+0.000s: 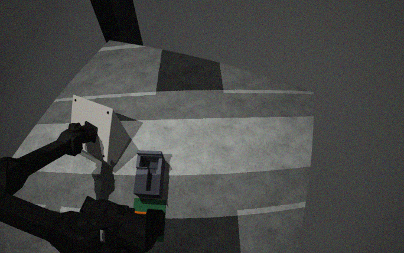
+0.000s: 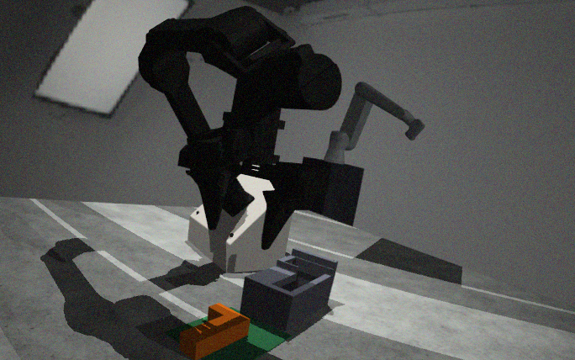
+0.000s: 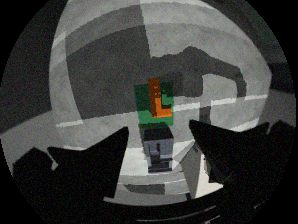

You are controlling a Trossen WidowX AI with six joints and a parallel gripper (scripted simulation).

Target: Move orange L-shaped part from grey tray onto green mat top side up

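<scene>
The orange L-shaped part (image 2: 213, 330) (image 3: 156, 102) lies flat on the green mat (image 2: 263, 337) (image 1: 148, 205) (image 3: 143, 108), right beside the grey tray (image 2: 271, 297) (image 1: 139, 181) (image 3: 157, 139). In the top view only a thin strip of the orange part (image 1: 140, 212) shows past my arm. The tray's L-shaped pocket is empty. My gripper (image 2: 240, 237) (image 3: 158, 127) is open and hangs well above the mat and tray, with nothing between the fingers. The part sits apart from the fingers.
A white slanted block (image 2: 244, 248) (image 1: 92, 119) stands behind the tray. A dark box with a grey arm (image 2: 334, 191) stands at the back right. A dark post (image 1: 116, 20) rises at the far edge of the floor.
</scene>
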